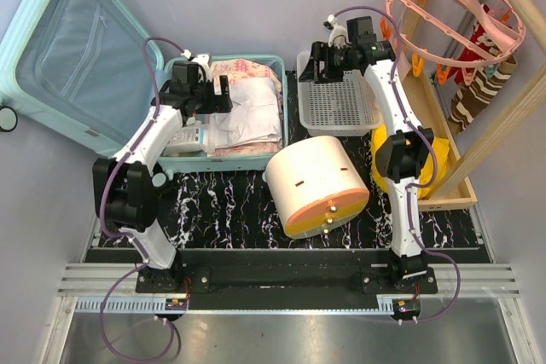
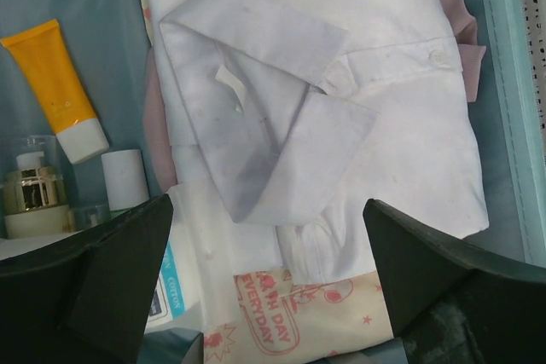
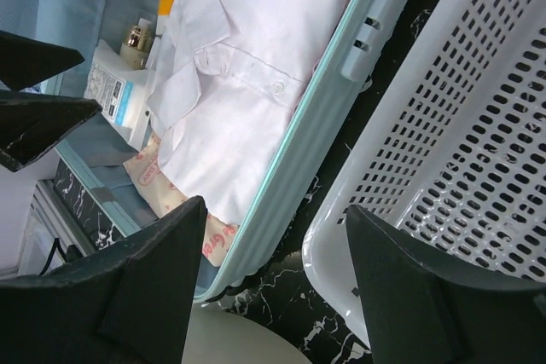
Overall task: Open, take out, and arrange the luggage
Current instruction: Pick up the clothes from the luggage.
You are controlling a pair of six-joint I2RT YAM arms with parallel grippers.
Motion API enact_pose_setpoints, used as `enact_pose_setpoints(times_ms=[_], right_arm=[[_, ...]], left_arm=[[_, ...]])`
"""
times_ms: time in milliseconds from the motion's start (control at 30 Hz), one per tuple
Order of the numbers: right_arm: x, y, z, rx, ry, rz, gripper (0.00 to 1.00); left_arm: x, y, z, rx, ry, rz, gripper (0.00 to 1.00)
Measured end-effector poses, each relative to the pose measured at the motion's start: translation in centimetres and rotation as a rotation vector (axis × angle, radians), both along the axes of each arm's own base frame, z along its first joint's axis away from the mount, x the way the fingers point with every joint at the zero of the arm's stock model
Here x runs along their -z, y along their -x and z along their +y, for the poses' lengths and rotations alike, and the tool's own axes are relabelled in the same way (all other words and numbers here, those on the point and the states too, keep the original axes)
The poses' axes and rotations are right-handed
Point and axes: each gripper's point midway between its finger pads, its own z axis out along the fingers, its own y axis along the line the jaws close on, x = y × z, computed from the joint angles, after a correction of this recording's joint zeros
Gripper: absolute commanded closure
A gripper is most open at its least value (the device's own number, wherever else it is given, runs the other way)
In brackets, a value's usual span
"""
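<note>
Luggage [image 1: 64, 49] lies open at the far left of the table [image 1: 230, 202], its lid thrown back and its packed half flat, just beside the white basket [image 1: 341, 104]. The opening looks done, so I'd say the taking-out is the step in hand. Nothing seems to be out yet, and the part of the basket I can see is bare mesh.

On top of the packing sits a folded white shirt [image 2: 375, 125] with a pink printed cloth [image 2: 324, 313] under it. Along one side are an orange tube [image 2: 53, 83] and a small gold-capped bottle [image 2: 34, 189]. The left gripper [image 2: 266, 210] hangs right over the shirt, fingers spread as wide as they go, holding nothing. The right gripper [image 3: 275, 207] is above the gap between the luggage rim and the basket, its fingers also apart and empty. A cream drum [image 1: 317, 181] with an orange end lies on its side mid-table, apart from both grippers.

Next, I'd guess, the left arm has to come straight down and pinch the shirt. The thick collar or a folded edge would give it something to bite. It then has to lift without dragging the cloth beneath. A soft fold like that could slip or fall open on the way.
</note>
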Motion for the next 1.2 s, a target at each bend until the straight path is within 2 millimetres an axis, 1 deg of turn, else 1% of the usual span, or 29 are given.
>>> enact_pose_setpoints(times_ms=[67, 200, 267, 300, 367, 500, 600, 667, 767, 867, 1100, 1200], right_arm=[[0.6, 0.1, 0.4, -0.013, -0.005, 0.014, 0.26], [1.8, 0.5, 1.5, -0.033, 0.002, 0.039, 0.28], [2.2, 0.8, 2.2, -0.039, 0.016, 0.044, 0.3], [2.2, 1.0, 2.7, -0.044, 0.023, 0.044, 0.3], [2.4, 1.5, 3.9, -0.055, 0.039, 0.038, 0.33], [3.4, 3.1, 6.6, -0.092, 0.071, 0.051, 0.34], [4.5, 4.4, 8.1, -0.114, 0.099, 0.077, 0.37], [4.8, 4.9, 8.7, -0.119, 0.114, 0.083, 0.37], [4.8, 5.2, 9.2, -0.116, 0.133, 0.073, 0.39], [5.2, 5.4, 9.5, -0.1, 0.167, 0.074, 0.39], [7.4, 6.0, 10.4, -0.065, 0.257, 0.1, 0.39], [7.7, 6.1, 10.2, -0.052, 0.279, 0.107, 0.39]], left_arm=[[0.6, -0.4, 0.0, 0.002, 0.014, 0.016, 0.05], [2.2, -0.8, 0.9, -0.018, 0.039, 0.061, 0.08], [2.4, -0.9, 1.3, -0.029, 0.053, 0.071, 0.1], [2.4, -0.9, 1.4, -0.03, 0.059, 0.072, 0.14], [2.3, -1.0, 1.7, -0.034, 0.07, 0.072, 0.16], [2.7, -0.9, 1.4, -0.021, 0.089, 0.08, 0.21], [3.7, -0.8, 1.0, -0.008, 0.1, 0.103, 0.22], [4.6, -0.6, 0.8, 0.0, 0.107, 0.125, 0.23], [5.9, -0.3, 0.6, 0.002, 0.117, 0.16, 0.24], [6.5, -0.3, 0.5, 0.003, 0.12, 0.175, 0.25], [7.9, -0.6, 0.5, 0.01, 0.108, 0.197, 0.25], [8.6, -0.7, 0.6, 0.017, 0.098, 0.206, 0.25]])
